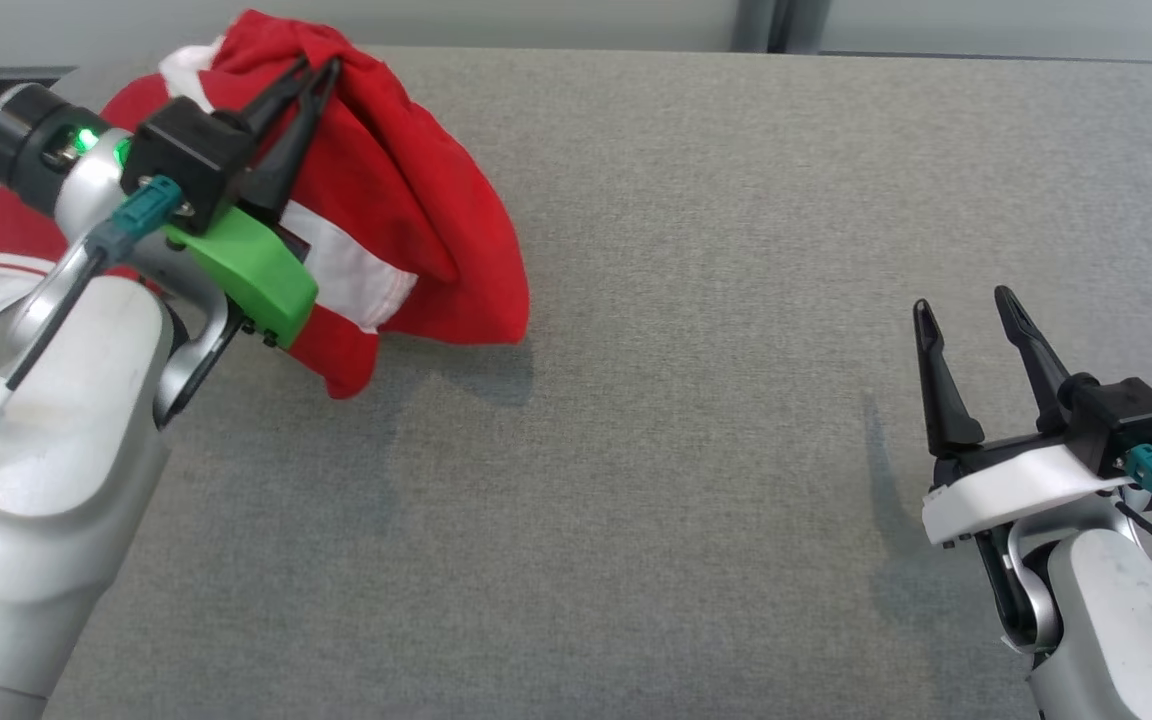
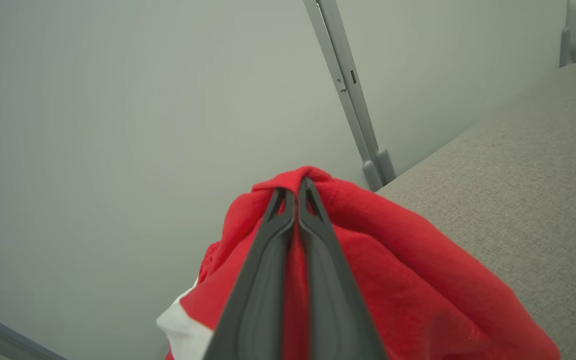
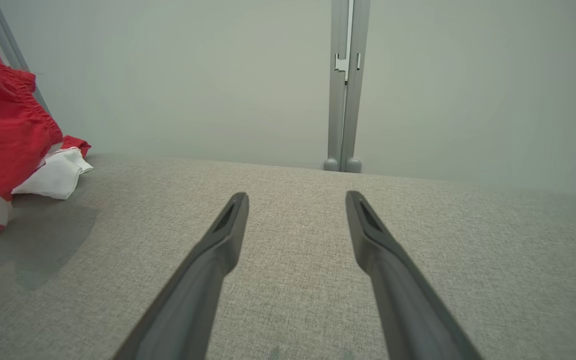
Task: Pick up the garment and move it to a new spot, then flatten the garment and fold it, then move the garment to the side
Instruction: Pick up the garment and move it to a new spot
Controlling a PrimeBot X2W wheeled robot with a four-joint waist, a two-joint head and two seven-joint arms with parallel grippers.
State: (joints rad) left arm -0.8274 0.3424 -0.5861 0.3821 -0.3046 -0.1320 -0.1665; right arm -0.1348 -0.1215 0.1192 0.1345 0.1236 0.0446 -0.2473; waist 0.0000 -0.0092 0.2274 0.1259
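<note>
Evidently left claw clamped the garment near counter's far-left corner; right claw gaped empty. Best lifted clear before carrying.

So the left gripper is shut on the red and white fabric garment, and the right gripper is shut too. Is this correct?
Not quite. The left gripper is shut on the red and white fabric garment, but the right gripper is open, its two fingers spread apart and holding nothing, as the right wrist view shows.

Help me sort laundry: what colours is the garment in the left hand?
Bright red crumpled fabric garment with white panels, shown best in the head view.
</note>
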